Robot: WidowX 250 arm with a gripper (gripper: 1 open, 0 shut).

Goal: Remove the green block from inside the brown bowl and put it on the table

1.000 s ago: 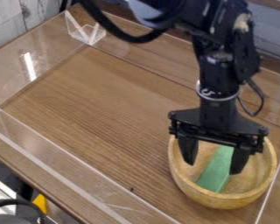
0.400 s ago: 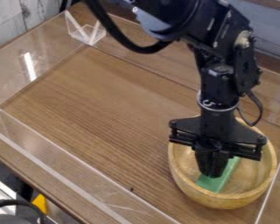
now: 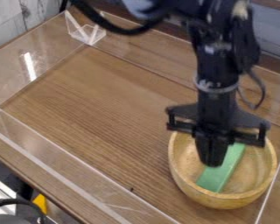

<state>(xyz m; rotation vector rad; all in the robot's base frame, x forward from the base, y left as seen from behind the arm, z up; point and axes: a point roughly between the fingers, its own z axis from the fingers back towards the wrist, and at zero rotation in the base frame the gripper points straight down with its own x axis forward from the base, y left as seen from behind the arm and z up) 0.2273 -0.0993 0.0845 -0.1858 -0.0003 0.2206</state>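
The brown bowl [image 3: 181, 175] sits on the table [image 3: 108, 114] at the front right. Inside it the green block [image 3: 223, 171] lies slanted, its lower end near the bowl's floor and its upper end toward the far rim. My gripper [image 3: 215, 156] points almost straight down into the bowl. Its black fingers are pressed together above the block, so the gripper is shut and empty. The part of the block behind the fingers is hidden.
Low clear acrylic walls [image 3: 60, 171] border the table on the left and front. A clear acrylic corner piece [image 3: 84, 33] stands at the back left. A black cable loops over the arm at the top. The bare tabletop stretches left of the bowl.
The fingers were spread wide over the bowl, dropped towards the green block and shut. The hand has since risen a little.
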